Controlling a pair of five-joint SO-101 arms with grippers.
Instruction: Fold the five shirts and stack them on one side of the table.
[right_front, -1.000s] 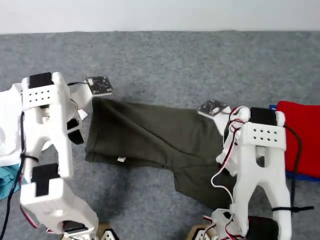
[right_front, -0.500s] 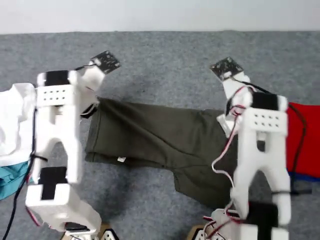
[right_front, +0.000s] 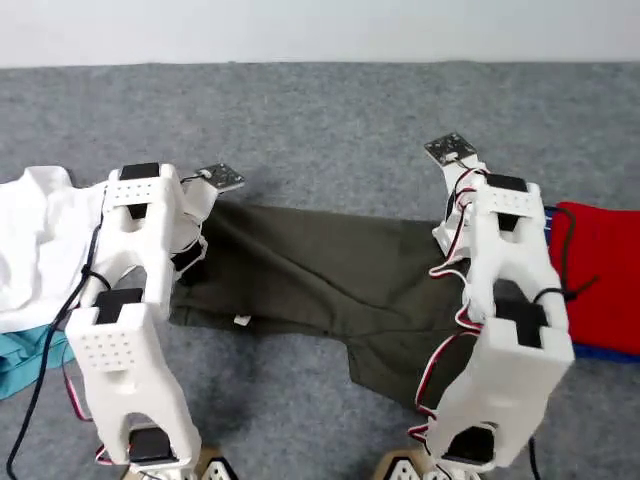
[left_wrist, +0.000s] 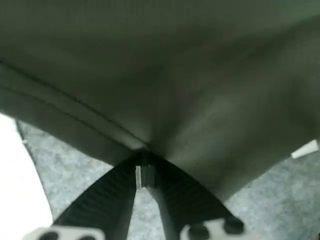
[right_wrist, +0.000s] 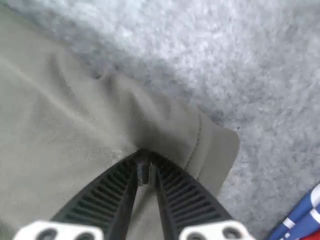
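An olive green shirt lies spread and crumpled across the middle of the grey table. At its left near corner is my left arm. In the left wrist view my left gripper is shut, pinching a fold of the olive shirt. My right arm stands at the shirt's right far corner. In the right wrist view my right gripper is shut on the olive shirt near its hem.
A white shirt lies at the left edge over a teal one. A red shirt lies at the right edge on something blue. Grey table stretches open behind the shirt.
The right arm swung out toward the far side, then both arms came down onto the olive shirt's right far and left near corners. The shirt lies about as before.
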